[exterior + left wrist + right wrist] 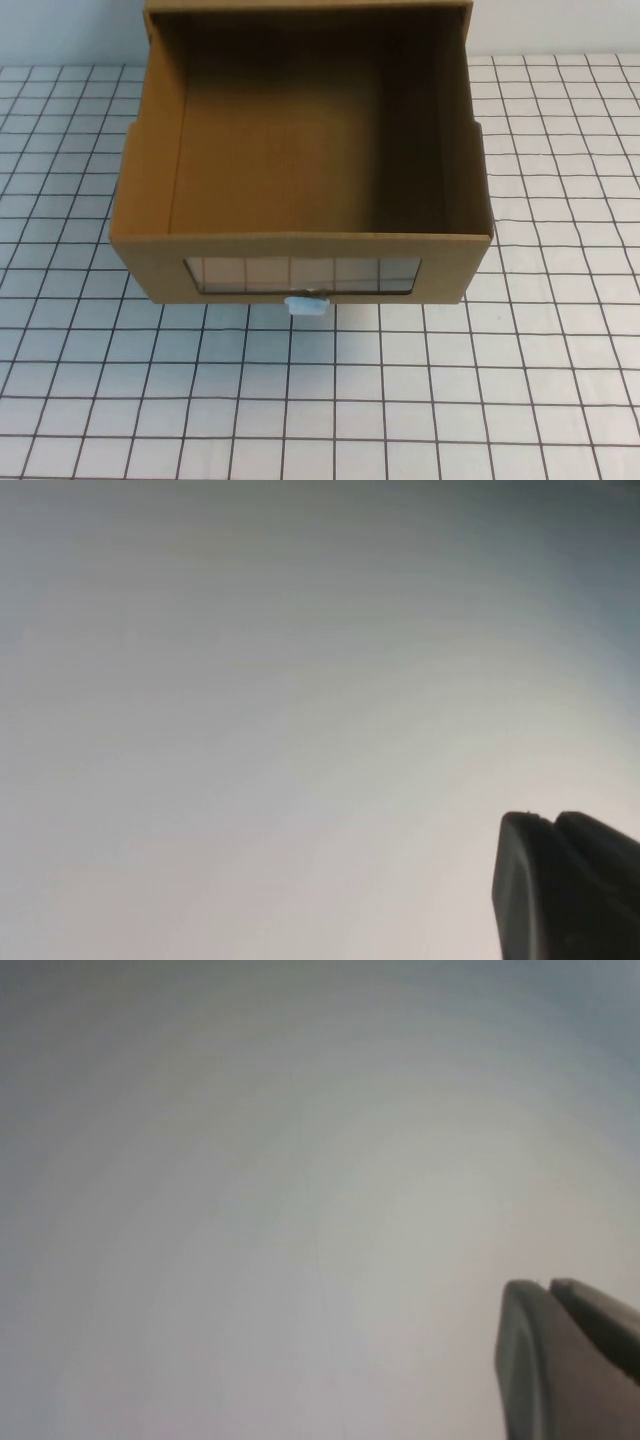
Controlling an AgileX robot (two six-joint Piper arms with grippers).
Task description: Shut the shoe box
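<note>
— One shoe box [300, 165] sat at the table's [520, 400] twelve o'clock, drawer pulled out, its window [302, 274] facing six with the white tab [307, 305] just under it.

— And the grippers?

— Neither appeared from above. The left gripper [565, 885] and right gripper [565, 1360] each showed as a dark tip against a blank wall; their spread couldn't be told.

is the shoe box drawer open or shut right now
Open. The shoe box drawer is pulled out, its empty inside showing from above. Left gripper and right gripper show only against blank wall, away from the box.
</note>
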